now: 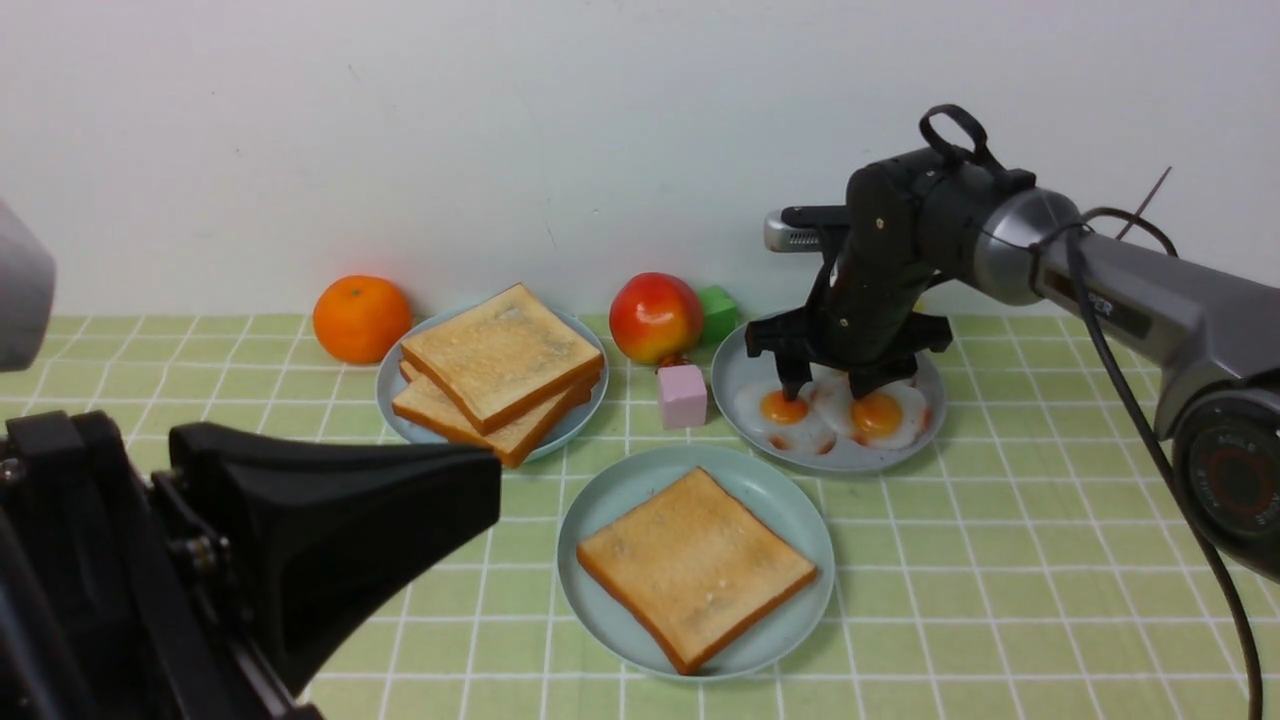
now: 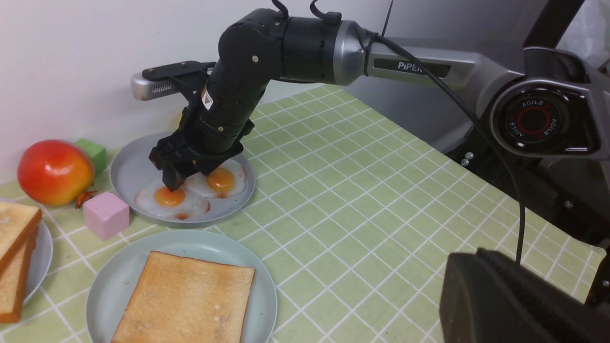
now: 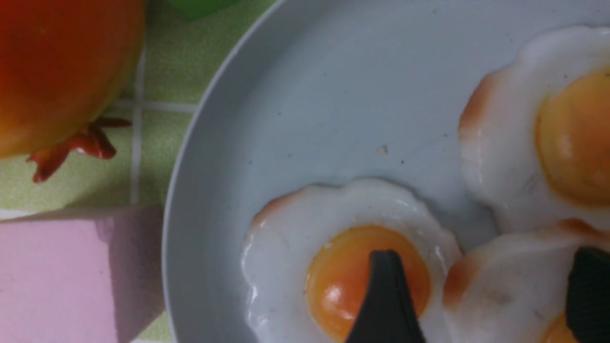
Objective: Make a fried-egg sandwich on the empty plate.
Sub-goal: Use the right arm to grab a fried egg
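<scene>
The pale mint plate at the front centre holds one golden toast slice, also seen in the left wrist view. Three fried eggs lie on a greyer plate at the back right. My right gripper is open and low over them. In the right wrist view one fingertip is over the left egg's yolk and the other fingertip is over the wider fried egg, which also shows in the front view. My left gripper is empty at the front left, and its jaws are shut.
A greyer plate at the back left holds stacked toast slices. An orange stands beside that plate, and a red apple, a green block and a pink cube stand along the back, near the egg plate.
</scene>
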Motion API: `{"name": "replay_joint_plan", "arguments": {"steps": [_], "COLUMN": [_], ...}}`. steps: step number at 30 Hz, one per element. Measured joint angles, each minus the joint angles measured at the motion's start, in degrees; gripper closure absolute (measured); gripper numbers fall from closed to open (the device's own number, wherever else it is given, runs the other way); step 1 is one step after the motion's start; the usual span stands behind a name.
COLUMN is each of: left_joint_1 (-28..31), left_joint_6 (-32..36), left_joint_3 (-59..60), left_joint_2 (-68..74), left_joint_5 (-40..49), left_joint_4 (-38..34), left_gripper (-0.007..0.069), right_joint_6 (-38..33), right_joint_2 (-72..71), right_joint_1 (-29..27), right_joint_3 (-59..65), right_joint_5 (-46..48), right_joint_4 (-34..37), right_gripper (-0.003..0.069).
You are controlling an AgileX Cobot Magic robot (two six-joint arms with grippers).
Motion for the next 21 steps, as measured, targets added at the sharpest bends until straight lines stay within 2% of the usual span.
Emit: {"name": "replay_joint_plan", "arguments": {"steps": [7, 13, 21], "left_joint_1": [0.0, 0.0, 0.0], "left_joint_6": [0.0, 0.0, 0.0], "left_joint_3": [0.0, 0.0, 0.0], "left_joint_2": [0.0, 0.0, 0.0], "left_joint_5": [0.1, 0.2, 0.2], "left_joint_4": [0.6, 2.2, 2.5], "left_gripper": [0.0634, 0.0630, 0.0627], "right_joint_6": [-2.5, -2.6, 0.0], "right_joint_2": [0.2, 0.3, 2.8], "right_joint_1": [-0.1, -0.2, -0.4], "right_joint_3": [-5.2, -5.8, -6.0], "right_joint_5": [6.5, 7.3, 7.0], "right_joint_4": [-0.4, -1.1, -3.2], "right_gripper": [0.0183, 0.0182, 0.0126]}}
